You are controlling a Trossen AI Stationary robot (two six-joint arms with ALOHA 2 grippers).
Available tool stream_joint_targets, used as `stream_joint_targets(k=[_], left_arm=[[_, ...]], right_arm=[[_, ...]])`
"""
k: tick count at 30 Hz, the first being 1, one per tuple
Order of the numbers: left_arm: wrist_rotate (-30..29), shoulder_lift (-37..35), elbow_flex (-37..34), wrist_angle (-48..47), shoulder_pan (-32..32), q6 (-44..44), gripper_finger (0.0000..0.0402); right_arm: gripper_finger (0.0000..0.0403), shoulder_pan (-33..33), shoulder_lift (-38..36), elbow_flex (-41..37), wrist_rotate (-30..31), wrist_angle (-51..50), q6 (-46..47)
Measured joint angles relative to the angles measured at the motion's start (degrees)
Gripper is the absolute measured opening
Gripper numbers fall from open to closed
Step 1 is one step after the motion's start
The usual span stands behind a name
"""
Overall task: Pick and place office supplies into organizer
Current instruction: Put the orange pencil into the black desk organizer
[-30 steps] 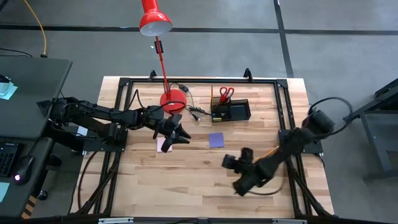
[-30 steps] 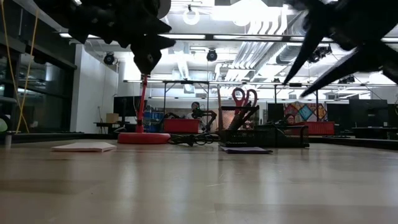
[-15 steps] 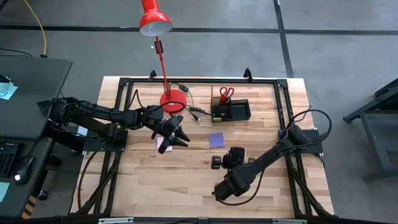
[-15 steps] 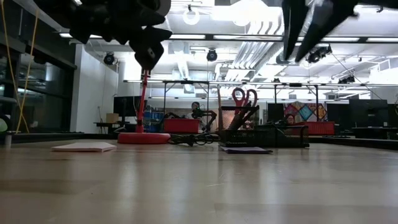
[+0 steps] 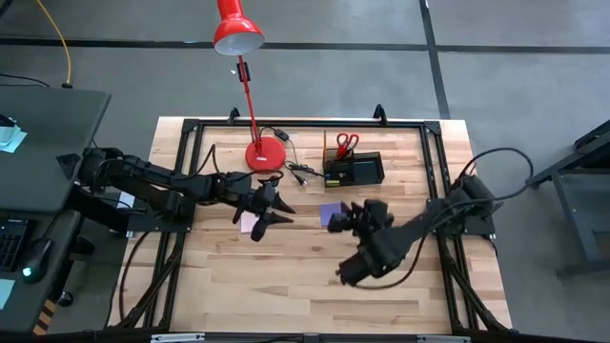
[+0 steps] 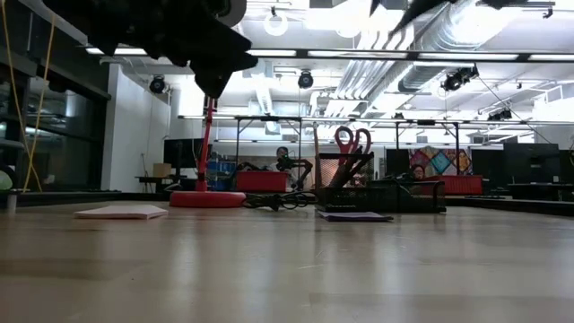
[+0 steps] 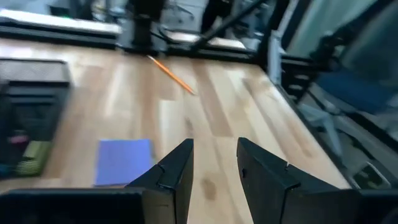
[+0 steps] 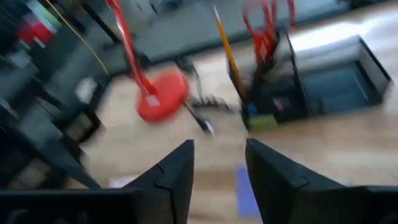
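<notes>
Black organizer (image 5: 354, 171) holding one red-handled scissors (image 5: 347, 143) and one pencil (image 5: 325, 143), one purple pad (image 5: 330, 213) near it, one pink pad (image 5: 250, 222) farther off, left gripper (image 5: 268, 211) and right gripper (image 5: 345, 220) both parted, empty

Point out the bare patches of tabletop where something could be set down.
Free: the near half of the table, nearer than the pink pad and purple pad. Crowded: the far edge, with the lamp base, cable and organizer.

Left pincer (image 5: 272, 209) parted and empty, right pincer (image 5: 345, 217) parted, raised
</notes>
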Motion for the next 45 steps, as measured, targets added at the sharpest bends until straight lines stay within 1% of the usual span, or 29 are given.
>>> stream_joint_targets(k=[2, 3, 4, 7, 10, 13, 17, 20, 23, 27, 30, 33, 36, 39, 45], left_arm=[[-1.6, 0.0, 0.0, 0.9, -0.1, 0.0, 0.0111], [-1.8, 0.0, 0.0, 1.4, -0.1, 0.0, 0.0111], [-1.8, 0.0, 0.0, 1.8, -0.1, 0.1, 0.0111], [-1.8, 0.0, 0.0, 1.9, -0.1, 1.3, 0.0111], [-0.7, 0.0, 0.0, 1.5, -0.1, 2.1, 0.0111], [1.9, 0.0, 0.0, 1.4, -0.1, 2.1, 0.0111], [3.9, 0.0, 0.0, 1.0, -0.1, 2.4, 0.0111], [4.8, 0.0, 0.0, 1.0, -0.1, 2.4, 0.0111], [6.6, 0.0, 0.0, 1.0, -0.1, 2.5, 0.0111], [8.0, 0.0, 0.0, 0.5, -0.1, 2.5, 0.0111], [8.7, 0.0, 0.0, -0.5, -0.1, 2.2, 0.0111], [10.7, 0.0, 0.0, -1.2, -0.1, 0.6, 0.0111], [10.7, 0.0, 0.0, -2.6, -0.1, -0.2, 0.0111], [9.9, 0.0, 0.0, -2.4, -0.1, -0.2, 0.0111], [8.4, 0.0, 0.0, -1.6, -0.1, -0.2, 0.0111]], right_arm=[[0.0142, -0.7, -1.8, 0.1, 3.4, -0.1, -1.4], [0.0144, -1.2, -2.4, 0.0, 3.9, -0.1, -3.0], [0.0145, -1.9, -3.1, 0.0, 2.5, 0.0, -4.2], [0.0147, -3.7, -4.5, 0.0, -5.9, 0.2, -8.3], [0.0147, -4.3, -4.1, 0.0, -13.8, 0.0, -11.4], [0.0146, -4.4, -4.1, -0.2, -24.8, 0.1, -17.9], [0.0140, -6.6, -4.1, -4.7, -39.4, 0.0, -24.3], [0.0135, -7.4, -4.1, -9.9, -48.5, 0.5, -33.3], [0.0130, -7.5, -4.0, -14.2, -52.1, 3.4, -45.8], [0.0119, -7.5, -4.0, -19.2, -58.0, 9.1, -67.1], [0.0111, -7.3, -4.0, -22.3, -62.9, 8.0, -79.3], [0.0107, -7.2, -4.2, -25.3, -65.2, 6.1, -86.8], [0.0107, -7.2, -4.2, -28.0, -69.7, 6.5, -94.7], [0.0110, -7.2, -4.2, -29.3, -72.6, 8.1, -101.2], [0.0128, -7.3, -4.2, -29.7, -74.4, 8.2, -109.6]])
